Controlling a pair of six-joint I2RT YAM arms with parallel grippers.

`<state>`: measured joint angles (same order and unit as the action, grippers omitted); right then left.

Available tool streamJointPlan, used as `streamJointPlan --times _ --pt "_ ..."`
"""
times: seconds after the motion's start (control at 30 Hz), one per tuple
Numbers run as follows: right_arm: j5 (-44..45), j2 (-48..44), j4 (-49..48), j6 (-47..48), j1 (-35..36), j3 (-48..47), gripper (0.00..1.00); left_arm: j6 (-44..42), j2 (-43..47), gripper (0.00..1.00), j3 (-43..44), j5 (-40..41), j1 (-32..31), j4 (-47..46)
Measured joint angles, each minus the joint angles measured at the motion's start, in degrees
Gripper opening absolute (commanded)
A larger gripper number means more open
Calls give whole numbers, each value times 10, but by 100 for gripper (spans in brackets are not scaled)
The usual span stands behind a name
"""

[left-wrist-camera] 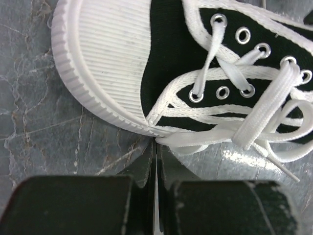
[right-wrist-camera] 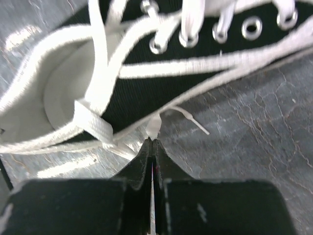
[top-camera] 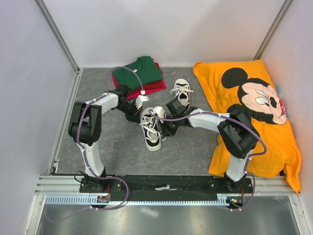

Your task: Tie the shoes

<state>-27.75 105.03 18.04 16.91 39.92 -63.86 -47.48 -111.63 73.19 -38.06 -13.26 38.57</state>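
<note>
**Crowded round the near shoe, open counter nearer the arm bases**

The near shoe [top-camera: 151, 129] lies mid-counter [top-camera: 190, 149], hemmed in by the left hand [left-wrist-camera: 156, 147] at its toe and the right hand [right-wrist-camera: 152, 142] by its heel opening. Each is pinched tight on a lace [left-wrist-camera: 186, 139]. Loose lace loops trail onto the counter beside the shoe. The far shoe [top-camera: 182, 91] sits just behind the right arm [top-camera: 210, 120]. Folded clothes [top-camera: 142, 73] fill the far left, and an orange Mickey cloth [top-camera: 254, 147] covers the right side. Bare counter lies between the near shoe and the arm bases.

Near shoe [left-wrist-camera: 105, 54]: heel end cut off at right edge, left wrist view; toe cut off at top right, right wrist view, laces [right-wrist-camera: 100, 63] blurred there.
</note>
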Motion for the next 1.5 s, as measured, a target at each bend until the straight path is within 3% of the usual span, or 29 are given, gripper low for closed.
streamJointPlan --times 0.33,0.63,0.8,1.23,1.5 --pt "-8 -20 -19 -43 -15 19 0 68 -5 2 13 -22 1 -17" --pt "21 -227 5 -68 -157 66 0 83 113 2 9 -31 105 -15" --pt "36 -297 8 -71 -182 82 0 83 132 2 9 -27 129 -14" --pt "100 -364 54 -39 -243 131 0 51 172 2 -10 16 129 -14" --pt "105 -342 62 -12 -243 153 0 18 224 2 -50 37 182 -15"
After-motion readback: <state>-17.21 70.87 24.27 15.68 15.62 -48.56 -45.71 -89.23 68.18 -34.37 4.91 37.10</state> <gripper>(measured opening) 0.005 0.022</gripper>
